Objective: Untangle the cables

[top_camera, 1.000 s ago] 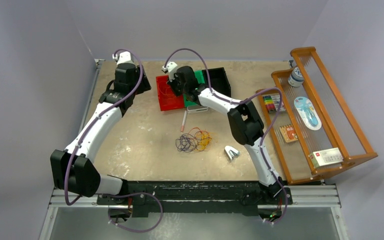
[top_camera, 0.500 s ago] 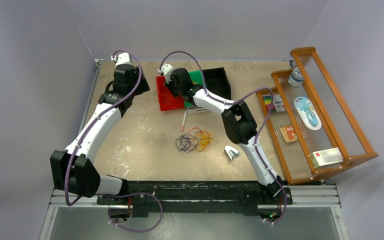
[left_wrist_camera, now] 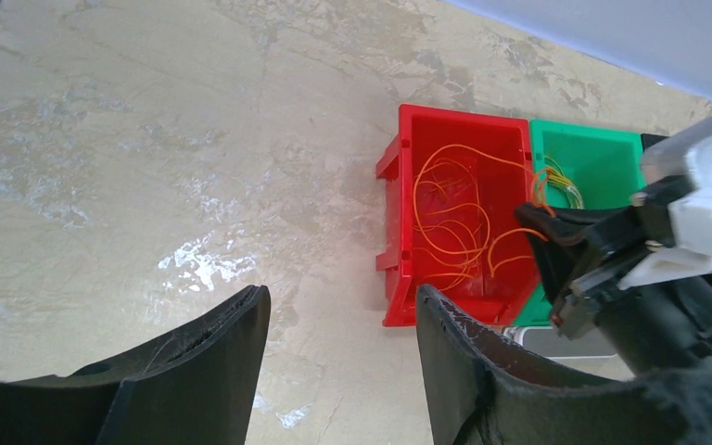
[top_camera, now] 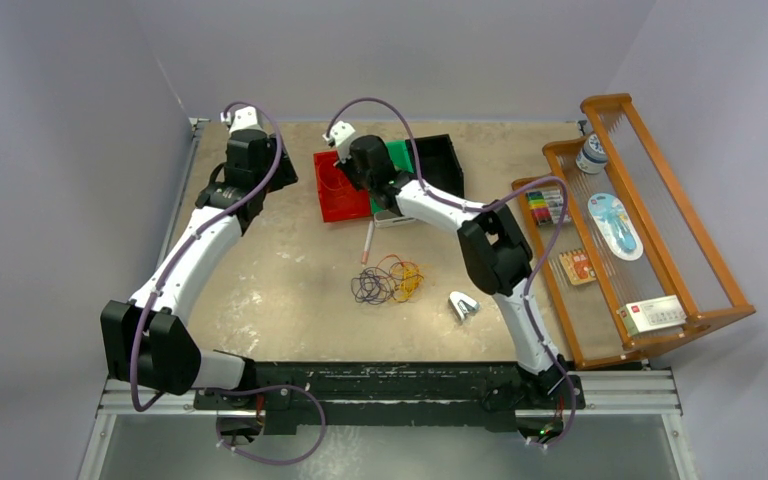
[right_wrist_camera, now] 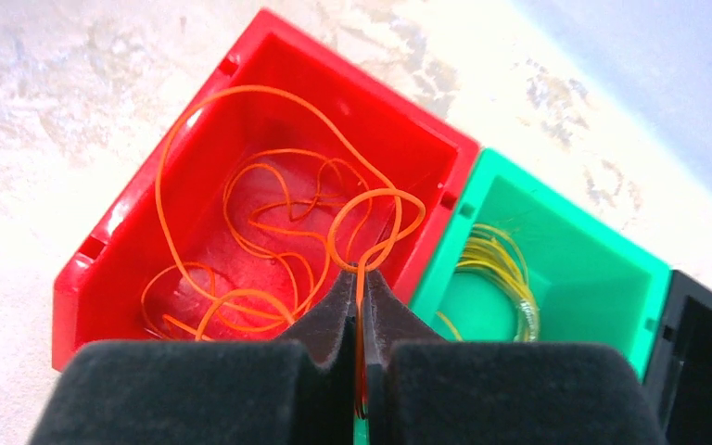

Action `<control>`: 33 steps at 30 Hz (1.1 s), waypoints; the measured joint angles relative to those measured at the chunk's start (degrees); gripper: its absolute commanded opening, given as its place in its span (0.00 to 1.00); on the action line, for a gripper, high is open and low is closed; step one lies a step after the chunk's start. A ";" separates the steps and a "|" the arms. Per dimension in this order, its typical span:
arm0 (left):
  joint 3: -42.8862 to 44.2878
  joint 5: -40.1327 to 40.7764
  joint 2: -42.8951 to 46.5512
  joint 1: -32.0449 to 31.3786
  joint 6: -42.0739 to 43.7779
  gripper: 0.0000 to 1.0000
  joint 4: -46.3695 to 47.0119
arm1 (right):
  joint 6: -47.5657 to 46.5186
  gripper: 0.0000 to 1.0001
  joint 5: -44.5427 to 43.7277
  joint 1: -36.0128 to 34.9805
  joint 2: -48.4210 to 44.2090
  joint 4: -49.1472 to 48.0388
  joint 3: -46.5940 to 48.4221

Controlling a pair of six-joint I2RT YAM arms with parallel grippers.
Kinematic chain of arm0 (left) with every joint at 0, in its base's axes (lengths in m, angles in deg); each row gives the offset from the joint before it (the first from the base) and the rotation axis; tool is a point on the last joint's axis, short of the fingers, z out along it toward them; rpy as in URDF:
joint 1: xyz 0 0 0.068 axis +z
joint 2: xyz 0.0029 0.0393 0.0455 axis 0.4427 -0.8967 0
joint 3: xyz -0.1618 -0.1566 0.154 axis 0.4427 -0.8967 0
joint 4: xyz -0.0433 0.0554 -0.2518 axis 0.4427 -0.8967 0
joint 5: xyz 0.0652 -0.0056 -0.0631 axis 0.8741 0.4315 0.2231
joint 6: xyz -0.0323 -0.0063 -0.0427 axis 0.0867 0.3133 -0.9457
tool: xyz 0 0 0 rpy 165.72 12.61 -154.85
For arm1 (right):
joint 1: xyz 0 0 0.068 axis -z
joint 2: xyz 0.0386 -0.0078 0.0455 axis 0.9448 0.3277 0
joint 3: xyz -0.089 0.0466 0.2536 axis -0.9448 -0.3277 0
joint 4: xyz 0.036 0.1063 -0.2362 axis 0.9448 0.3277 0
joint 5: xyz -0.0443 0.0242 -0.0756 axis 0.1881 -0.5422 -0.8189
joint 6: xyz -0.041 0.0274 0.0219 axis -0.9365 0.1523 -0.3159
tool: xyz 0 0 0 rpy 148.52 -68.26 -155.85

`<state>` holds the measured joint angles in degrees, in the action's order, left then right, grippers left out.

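Note:
My right gripper (right_wrist_camera: pixel 362 278) is shut on a red-orange cable (right_wrist_camera: pixel 269 232) whose loops trail down into the red bin (right_wrist_camera: pixel 102 269). It hangs over the wall between the red bin and the green bin (right_wrist_camera: pixel 603 278), which holds a yellow cable coil (right_wrist_camera: pixel 505 278). My left gripper (left_wrist_camera: pixel 341 315) is open and empty above bare table left of the red bin (left_wrist_camera: pixel 394 241). A tangle of purple, red-orange and yellow cables (top_camera: pixel 387 281) lies mid-table. In the top view my right gripper (top_camera: pixel 352 172) is over the red bin (top_camera: pixel 335 200) and my left gripper (top_camera: pixel 278 170) is beside it.
A black bin (top_camera: pixel 440 160) stands right of the green one. A white pen-like stick (top_camera: pixel 367 243) and a small white clip (top_camera: pixel 462 306) lie near the tangle. A wooden rack (top_camera: pixel 640 230) with small items lines the right side.
My right gripper swung a little left over the red bin half a second ago and has come back right to the red-green wall, still holding the red-orange cable. The left arm barely moved.

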<state>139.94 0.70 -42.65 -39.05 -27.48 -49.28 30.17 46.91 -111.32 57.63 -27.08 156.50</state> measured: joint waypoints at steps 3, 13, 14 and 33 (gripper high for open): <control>0.00 -0.02 0.00 0.07 0.00 0.58 0.00 | -0.42 0.00 -0.44 0.00 -1.55 -0.55 -0.17; 0.00 -0.37 0.00 0.15 0.00 0.58 0.00 | -3.78 0.00 -5.31 0.00 -2.16 0.52 0.15; 0.00 -0.44 0.00 0.24 0.00 0.58 0.00 | -4.15 0.00 -5.88 0.00 -1.99 0.98 0.59; 0.00 -0.85 0.00 0.39 0.00 0.58 0.00 | -9.05 0.00 -10.69 -0.35 3.78 4.48 8.24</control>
<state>139.94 -0.15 -42.65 -38.66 -27.48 -49.28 21.12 36.22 -111.67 61.41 -22.60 164.74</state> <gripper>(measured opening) 0.583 0.005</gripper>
